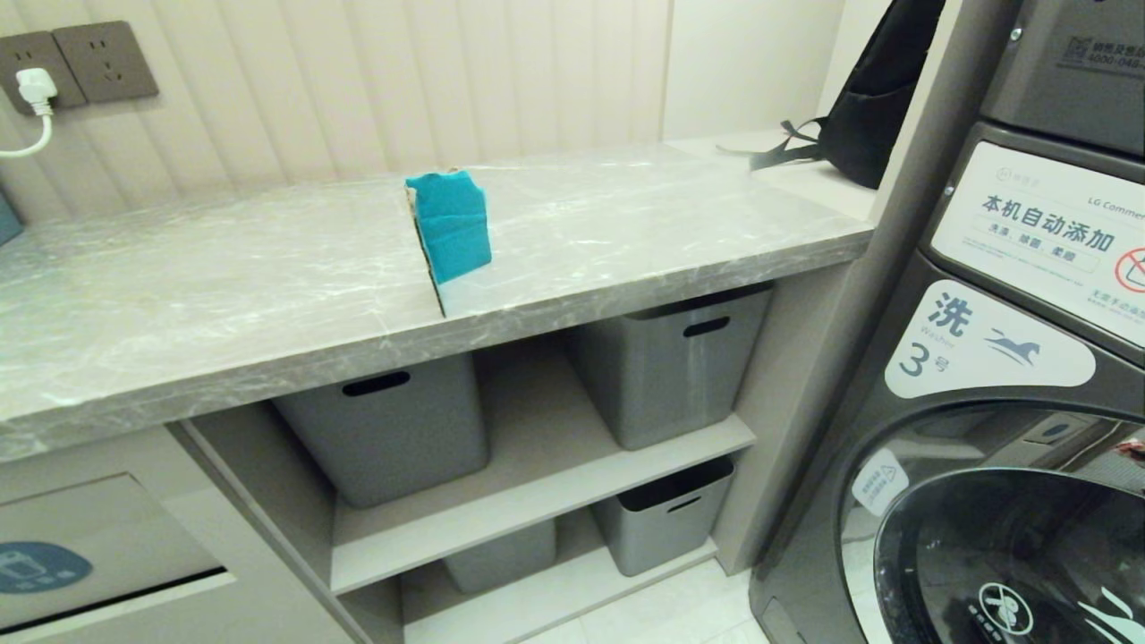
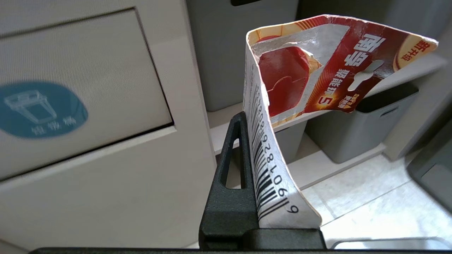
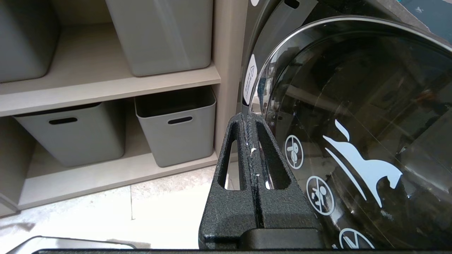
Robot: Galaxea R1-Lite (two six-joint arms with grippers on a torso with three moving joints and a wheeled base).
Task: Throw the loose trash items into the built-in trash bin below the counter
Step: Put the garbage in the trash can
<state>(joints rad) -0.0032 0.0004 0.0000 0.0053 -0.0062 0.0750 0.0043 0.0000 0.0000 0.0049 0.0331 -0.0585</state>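
The left end effector (image 2: pixel 247 169) shows a matte black, grainy-textured finger with a long slot cut through it. The right end effector (image 3: pixel 250 165) has two matching slotted black fingers on a black base bar.

The counter (image 1: pixel 224 295), a long grey marble-patterned slab, carries a folded teal-and-brown cardboard piece (image 1: pixel 450 228) standing upright near its front edge. On the paler ledge at its far end rests a black backpack (image 1: pixel 863 116). No pincer shows above it, so neither thing can be placed against one.
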